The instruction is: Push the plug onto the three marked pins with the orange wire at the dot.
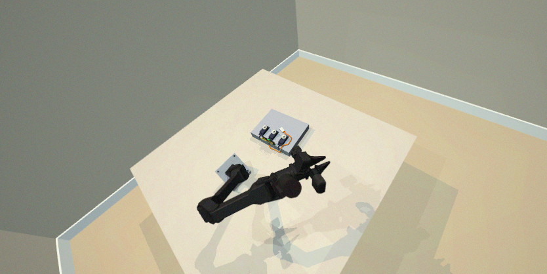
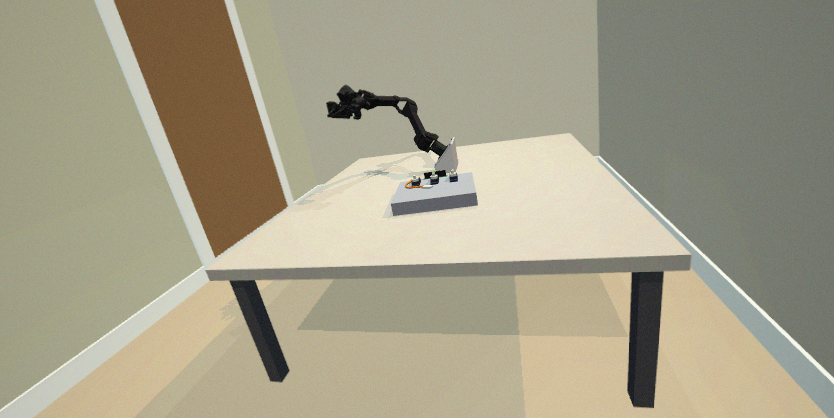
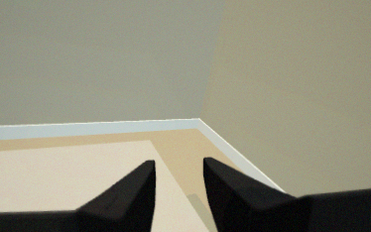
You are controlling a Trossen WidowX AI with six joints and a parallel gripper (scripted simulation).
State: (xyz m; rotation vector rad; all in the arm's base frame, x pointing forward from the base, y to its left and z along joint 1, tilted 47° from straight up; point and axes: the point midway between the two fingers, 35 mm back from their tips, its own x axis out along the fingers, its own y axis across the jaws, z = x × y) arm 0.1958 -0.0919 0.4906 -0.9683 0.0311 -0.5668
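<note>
My gripper [image 1: 327,160] [image 3: 179,168] is open and empty, its fingertips a little apart. It hangs high above the table, to the right of the holder in the top view and up at the left in the exterior view. The grey holder [image 1: 287,118] [image 2: 434,204] lies on the table with three dark servos in a row. The white plug [image 1: 282,129] [image 2: 427,186] lies on top of the holder, behind the servos, at the end of an orange lead [image 1: 291,139] [image 2: 407,184]. The pins and the coloured band are too small to tell.
The arm's base plate [image 1: 221,169] [image 2: 448,158] stands on the table [image 1: 328,118] [image 2: 542,228] near the holder's servo side. The wrist view shows only a table corner [image 3: 79,169], floor and walls beyond the fingers.
</note>
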